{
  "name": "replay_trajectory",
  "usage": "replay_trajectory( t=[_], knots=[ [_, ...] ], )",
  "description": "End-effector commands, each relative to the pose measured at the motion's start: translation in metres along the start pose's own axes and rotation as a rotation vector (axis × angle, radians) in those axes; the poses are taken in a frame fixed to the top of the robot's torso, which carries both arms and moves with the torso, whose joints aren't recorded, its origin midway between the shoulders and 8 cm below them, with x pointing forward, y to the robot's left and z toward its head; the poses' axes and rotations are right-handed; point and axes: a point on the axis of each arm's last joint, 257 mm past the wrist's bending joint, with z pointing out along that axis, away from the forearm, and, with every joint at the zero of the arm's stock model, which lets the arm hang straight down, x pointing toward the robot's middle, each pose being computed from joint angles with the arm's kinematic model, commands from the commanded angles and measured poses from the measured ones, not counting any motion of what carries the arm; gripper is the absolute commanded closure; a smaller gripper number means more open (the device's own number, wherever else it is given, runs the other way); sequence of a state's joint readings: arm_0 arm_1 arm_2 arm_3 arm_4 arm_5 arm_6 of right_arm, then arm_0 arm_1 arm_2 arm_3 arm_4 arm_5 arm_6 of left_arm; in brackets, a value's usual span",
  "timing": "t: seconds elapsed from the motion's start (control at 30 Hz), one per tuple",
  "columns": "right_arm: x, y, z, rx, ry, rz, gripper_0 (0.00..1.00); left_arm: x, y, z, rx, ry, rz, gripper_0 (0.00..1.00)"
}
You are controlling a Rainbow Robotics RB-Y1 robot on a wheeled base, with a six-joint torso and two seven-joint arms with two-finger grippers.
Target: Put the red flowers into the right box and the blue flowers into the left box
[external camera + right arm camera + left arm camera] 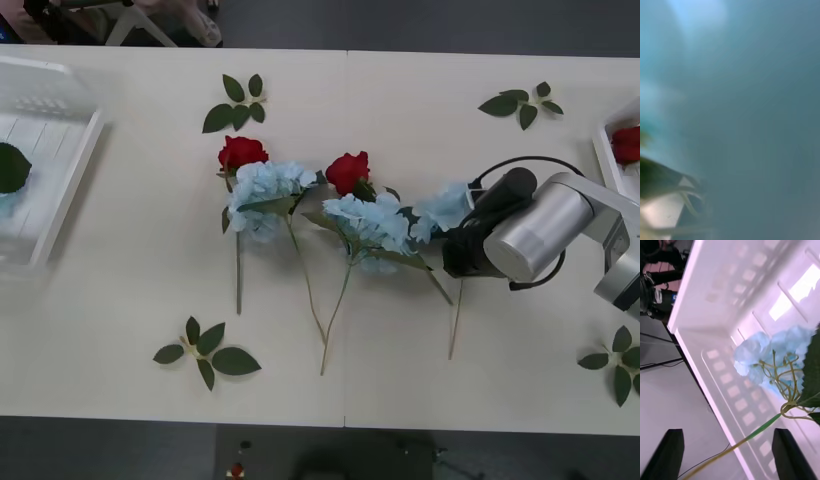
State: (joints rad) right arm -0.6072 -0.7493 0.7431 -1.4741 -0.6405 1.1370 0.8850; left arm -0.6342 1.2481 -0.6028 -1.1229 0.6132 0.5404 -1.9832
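Two red flowers (242,152) (347,170) lie mid-table among three blue flowers (265,190) (365,225) (445,207). My right gripper (455,245) is pressed against the rightmost blue flower, whose pale blue (733,93) blurs the right wrist view. A third red flower (627,143) lies in the right box (603,150) at the table's right edge. My left gripper (729,432) hangs open over the left box (715,363). A blue flower (769,356) lies in that box, its stem running between the black fingers (672,452). The left box (70,180) stands at the front view's left edge.
Loose green leaf sprigs lie at the back centre (238,102), back right (522,103), front left (207,352) and front right (618,365). The table's front edge (320,425) runs below the stems.
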Motion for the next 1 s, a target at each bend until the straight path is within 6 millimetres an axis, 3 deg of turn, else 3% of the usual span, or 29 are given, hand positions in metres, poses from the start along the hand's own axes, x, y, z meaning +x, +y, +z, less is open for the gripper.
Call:
replay_trajectory(
  t=[0.03, 0.13, 0.23, 0.27, 0.33, 0.4, 0.47, 0.5, 0.57, 0.63, 0.7, 0.73, 0.83, 1.0],
  knots=[
    [-0.019, -0.005, -0.005, 0.008, -0.035, 0.017, 1.00, -0.040, 0.038, -0.024, -0.011, -0.106, -0.070, 0.18],
    [-0.028, -0.006, -0.009, 0.002, -0.051, 0.018, 1.00, -0.082, 0.012, -0.041, 0.107, -0.178, -0.172, 0.18],
    [-0.039, -0.006, -0.015, -0.026, -0.074, 0.037, 1.00, -0.137, -0.035, -0.070, 0.305, -0.251, -0.299, 0.18],
    [-0.046, -0.008, -0.019, -0.044, -0.086, 0.049, 1.00, -0.162, -0.066, -0.086, 0.440, -0.268, -0.384, 0.18],
    [-0.054, -0.009, -0.026, -0.066, -0.098, 0.057, 1.00, -0.186, -0.097, -0.101, 0.577, -0.268, -0.493, 0.18],
    [-0.072, -0.012, -0.046, -0.108, -0.126, 0.043, 1.00, -0.211, -0.141, -0.115, 0.724, -0.233, -0.621, 0.18],
    [-0.093, -0.010, -0.076, -0.179, -0.162, 0.017, 1.00, -0.225, -0.165, -0.120, 0.788, -0.210, -0.682, 0.18],
    [-0.098, -0.010, -0.086, -0.201, -0.175, 0.005, 1.00, -0.228, -0.171, -0.121, 0.800, -0.206, -0.696, 0.18],
    [-0.116, -0.004, -0.126, -0.298, -0.211, -0.028, 1.00, -0.237, -0.182, -0.119, 0.807, -0.200, -0.713, 0.18],
    [-0.132, 0.016, -0.170, -0.418, -0.263, -0.093, 1.00, -0.249, -0.200, -0.117, 0.807, -0.184, -0.693, 0.18],
    [-0.142, 0.030, -0.196, -0.489, -0.312, -0.137, 1.00, -0.255, -0.215, -0.115, 0.810, -0.155, -0.689, 0.18],
    [-0.148, 0.047, -0.212, -0.543, -0.354, -0.174, 1.00, -0.258, -0.223, -0.111, 0.807, -0.136, -0.680, 0.18],
    [-0.161, 0.085, -0.239, -0.653, -0.468, -0.245, 1.00, -0.269, -0.236, -0.105, 0.797, -0.115, -0.639, 0.18],
    [-0.183, 0.131, -0.248, -0.700, -0.654, -0.342, 1.00, -0.292, -0.242, -0.108, 0.832, -0.126, -0.677, 0.18]
  ],
)
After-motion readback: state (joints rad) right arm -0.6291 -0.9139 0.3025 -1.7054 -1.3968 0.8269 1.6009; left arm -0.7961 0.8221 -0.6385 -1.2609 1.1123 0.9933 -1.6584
